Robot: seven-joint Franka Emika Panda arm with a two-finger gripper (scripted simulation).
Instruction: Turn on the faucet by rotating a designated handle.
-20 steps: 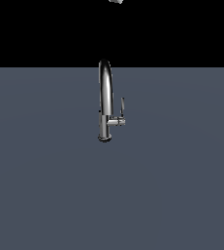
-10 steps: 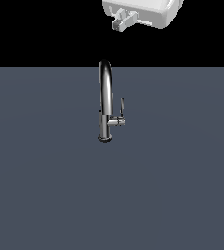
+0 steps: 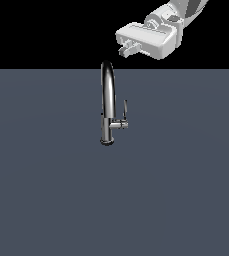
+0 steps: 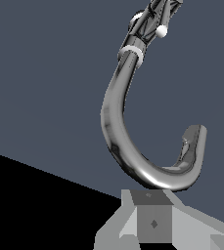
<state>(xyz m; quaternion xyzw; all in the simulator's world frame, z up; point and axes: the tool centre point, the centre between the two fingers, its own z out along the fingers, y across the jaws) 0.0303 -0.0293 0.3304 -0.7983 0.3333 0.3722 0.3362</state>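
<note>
A: Where's the pincer (image 3: 128, 49) relative to the handle (image 3: 125, 108)?

B: Well above it. In the exterior view the pincer hangs over the top of the faucet (image 3: 107, 102), slightly toward that view's right of the arch. Handle is down on the body, near the base, well apart from the pincer. No contact with anything.

A: Handle orientation?

B: Thin flat lever, long axis roughly upright, sitting at the end of a short horizontal stub that sticks out of the faucet body toward the exterior view's right. The lever runs parallel to the vertical pipe, just beside it.

A: Faucet position on the tabletop (image 3: 46, 200)?

B: About mid-width, closer to the far edge than the near one. Nothing else on the surface.

A: Wrist view useful?

B: Partly. It shows the gooseneck spout (image 4: 133, 146) curling just beyond the pincer body, with the base further off. I can't pick out the lever cleanly there.

A: Pincer state?

B: Cannot tell. One finger stub (image 3: 129, 47) shows in the exterior view; the gap isn't visible in either view. It grips nothing.

A: So the move?

B: My read: descend past the arch on the stub side, staying clear of the spout, then meet the lever across its flat face.
</note>
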